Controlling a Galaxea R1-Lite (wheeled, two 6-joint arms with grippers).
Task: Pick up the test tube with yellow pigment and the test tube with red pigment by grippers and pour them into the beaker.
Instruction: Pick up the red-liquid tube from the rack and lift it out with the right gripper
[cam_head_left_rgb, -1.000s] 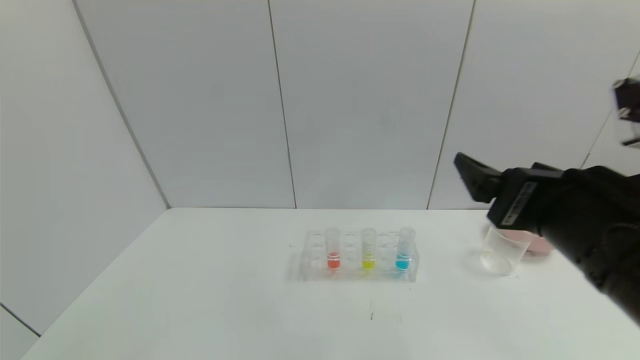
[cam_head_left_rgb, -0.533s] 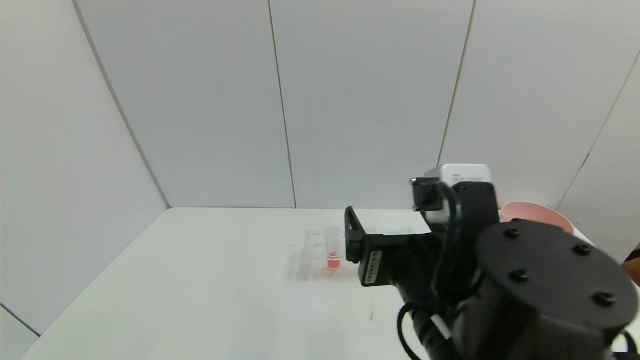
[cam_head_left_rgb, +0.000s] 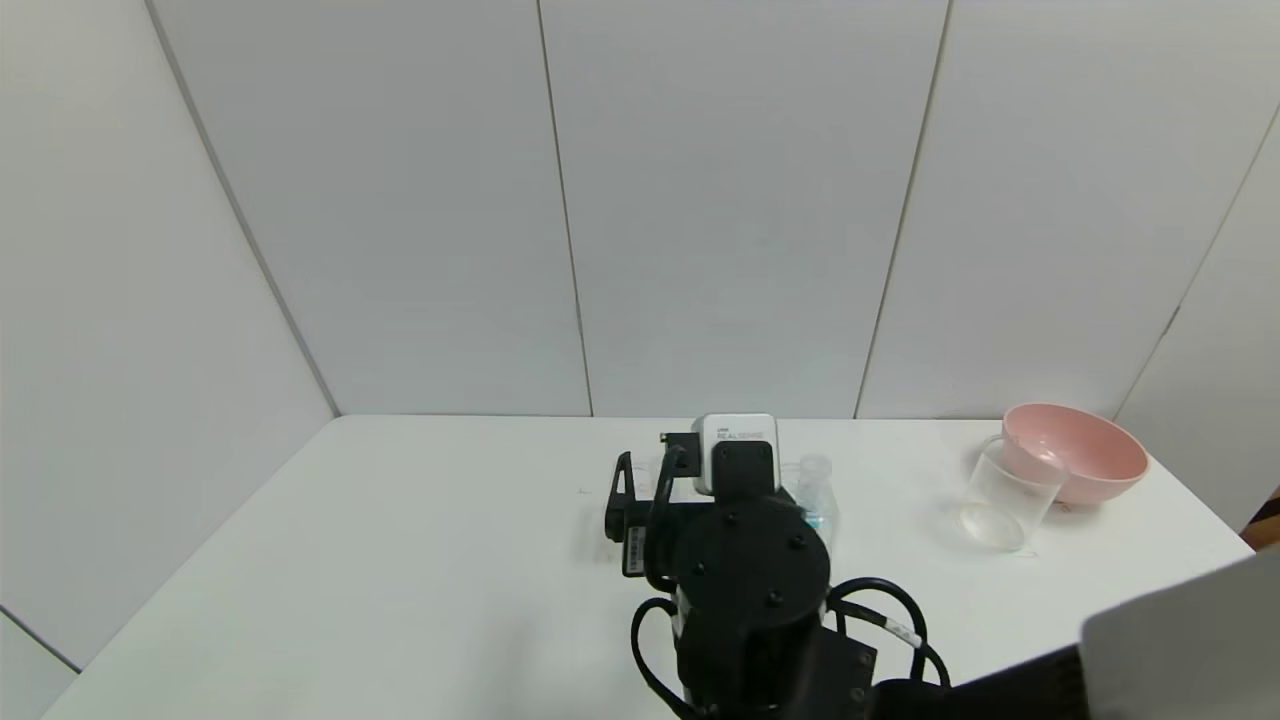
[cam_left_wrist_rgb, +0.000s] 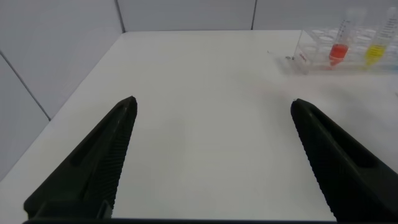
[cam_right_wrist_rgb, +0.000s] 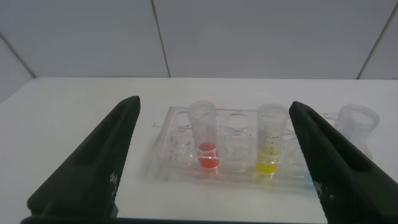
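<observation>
- Centre frame, right hand (cam_right_wrist_rgb: 211, 162) spread wide before rack (cam_right_wrist_rgb: 180, 155) holding red tube (cam_right_wrist_rgb: 204, 140) and yellow tube (cam_right_wrist_rgb: 271, 142).
- Left hand (cam_left_wrist_rgb: 211, 162) released above bare counter (cam_left_wrist_rgb: 199, 93).
- Far right, beaker (cam_head_left_rgb: 1005, 495) touching pink bowl (cam_head_left_rgb: 1085, 462).

Right hand (cam_right_wrist_rgb: 214, 163) spread, red tube (cam_right_wrist_rgb: 204, 135), yellow tube (cam_right_wrist_rgb: 271, 138), rack (cam_right_wrist_rgb: 169, 163)

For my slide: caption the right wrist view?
Open right end effector faces clear rack holding red-liquid tube and yellow-liquid tube.

3 tubes (cam_right_wrist_rgb: 203, 137), 1 beaker (cam_head_left_rgb: 1003, 497), 1 bowl (cam_head_left_rgb: 1080, 462)
</observation>
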